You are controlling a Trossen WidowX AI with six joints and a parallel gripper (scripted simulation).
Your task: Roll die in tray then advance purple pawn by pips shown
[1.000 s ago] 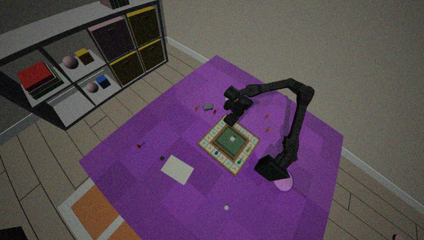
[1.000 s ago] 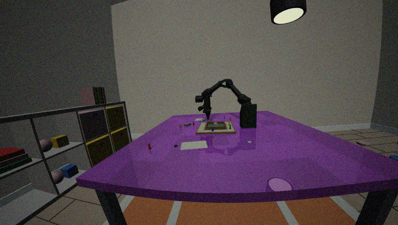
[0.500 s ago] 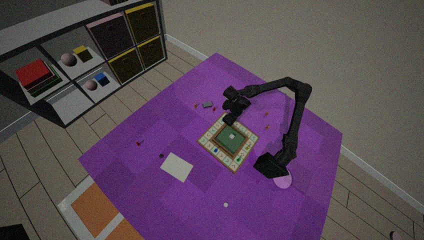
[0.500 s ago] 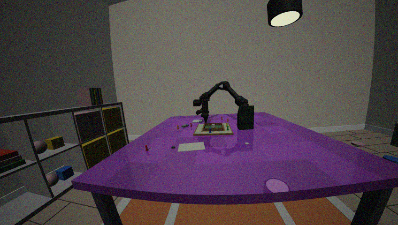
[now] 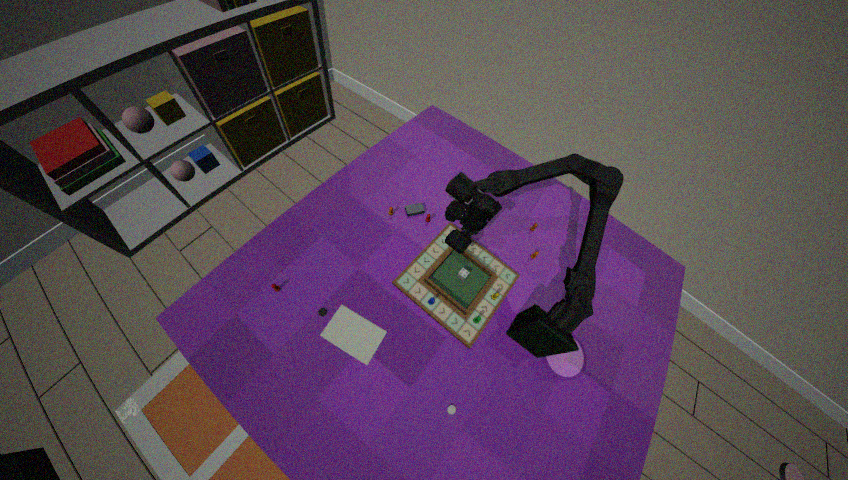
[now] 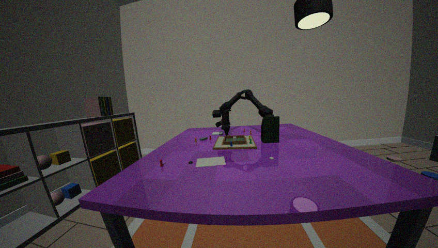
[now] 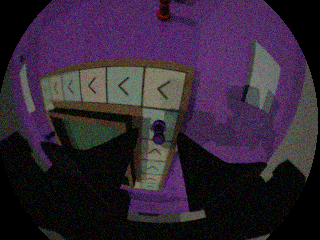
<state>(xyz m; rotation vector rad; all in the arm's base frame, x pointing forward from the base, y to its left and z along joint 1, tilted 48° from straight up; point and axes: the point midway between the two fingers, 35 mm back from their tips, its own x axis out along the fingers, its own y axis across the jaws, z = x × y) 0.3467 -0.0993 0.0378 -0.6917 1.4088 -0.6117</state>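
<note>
Spreading across most of the room is a purple table (image 5: 368, 178), and on it the black arm (image 5: 586, 237) bends up from its base and reaches down to the far corner of the square game board (image 5: 416, 294). Green felt lines the tray (image 5: 452, 285) in the board's middle, where the white die (image 5: 463, 273) rests. Down at the board's corner the gripper (image 7: 160, 154) hangs about half open, its dark fingers standing apart on either side of the purple pawn (image 7: 159, 134) without touching it, so it grips nothing. That pawn stands upright on the square just below the corner square. Blue (image 5: 432, 301), green (image 5: 476, 319) and yellow (image 5: 495, 295) pawns sit on the board's near edges.
</note>
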